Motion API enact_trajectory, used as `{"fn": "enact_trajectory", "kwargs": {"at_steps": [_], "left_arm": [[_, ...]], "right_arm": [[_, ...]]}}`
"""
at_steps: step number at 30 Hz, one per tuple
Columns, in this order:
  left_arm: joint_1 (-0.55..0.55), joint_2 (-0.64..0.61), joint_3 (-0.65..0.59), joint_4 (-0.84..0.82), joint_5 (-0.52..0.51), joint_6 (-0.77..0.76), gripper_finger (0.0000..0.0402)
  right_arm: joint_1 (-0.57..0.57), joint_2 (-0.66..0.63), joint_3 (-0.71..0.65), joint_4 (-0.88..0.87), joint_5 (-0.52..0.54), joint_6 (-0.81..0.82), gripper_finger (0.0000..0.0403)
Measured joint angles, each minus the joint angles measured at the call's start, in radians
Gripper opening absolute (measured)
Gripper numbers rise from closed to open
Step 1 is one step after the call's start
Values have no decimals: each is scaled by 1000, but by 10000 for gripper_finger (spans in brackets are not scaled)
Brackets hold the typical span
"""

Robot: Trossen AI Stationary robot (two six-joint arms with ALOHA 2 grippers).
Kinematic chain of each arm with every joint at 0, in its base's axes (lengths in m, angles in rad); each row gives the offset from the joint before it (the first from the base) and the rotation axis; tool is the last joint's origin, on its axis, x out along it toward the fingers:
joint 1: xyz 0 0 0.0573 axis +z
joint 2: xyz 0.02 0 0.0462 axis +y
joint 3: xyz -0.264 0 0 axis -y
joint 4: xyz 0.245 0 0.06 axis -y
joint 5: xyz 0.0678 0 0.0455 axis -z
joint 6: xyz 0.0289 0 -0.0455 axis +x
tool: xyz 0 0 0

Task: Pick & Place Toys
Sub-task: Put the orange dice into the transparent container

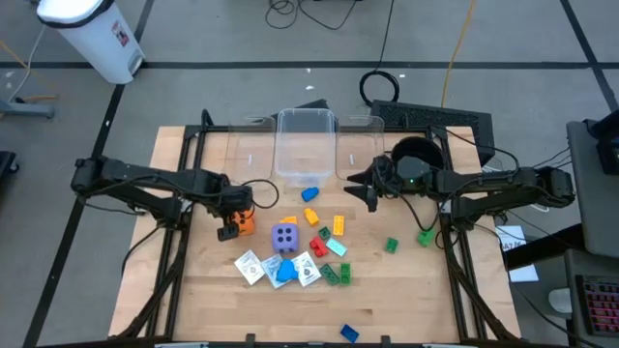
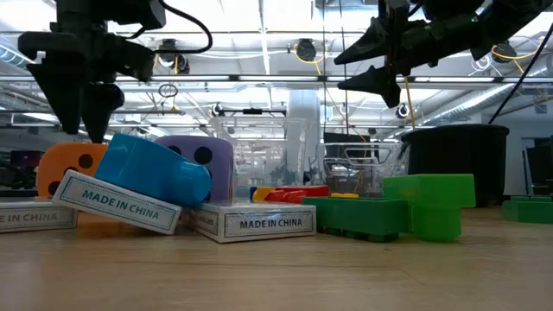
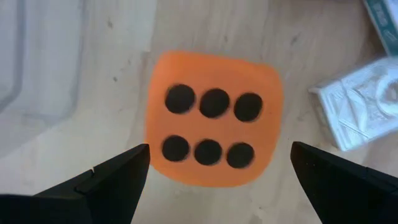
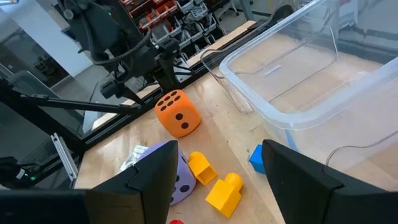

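Observation:
The toys lie mid-table. An orange die [image 1: 246, 223] [image 3: 211, 118] rests flat on the wood with six dots up. Right of it are a purple die [image 1: 284, 237], white card boxes [image 1: 250, 266] and red, yellow and green bricks [image 1: 337, 274]. My left gripper [image 1: 230, 224] [image 3: 219, 155] points straight down over the orange die, open. Its fingers stand on either side of the die and above it, touching nothing. My right gripper [image 1: 364, 189] [image 4: 219, 155] hangs level and open above the table's far right, with nothing between its fingers.
Clear plastic bins [image 1: 306, 145] stand at the far edge, with a blue brick [image 1: 309, 193] in front of them. A black pot [image 1: 416, 155] is at the far right. Single green bricks [image 1: 391, 246] lie to the right. A blue brick [image 1: 348, 333] lies near the front edge.

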Motion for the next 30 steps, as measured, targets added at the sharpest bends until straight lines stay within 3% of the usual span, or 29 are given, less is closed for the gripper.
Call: {"fn": "enact_trajectory", "kwargs": {"at_steps": [12,30], "left_arm": [[-44,0,0,8,-20,-2,392],[-43,71,0,78,-66,40,392]], "right_arm": [[0,0,-206,258,3,131,226],[0,0,-217,267,4,102,177]]}}
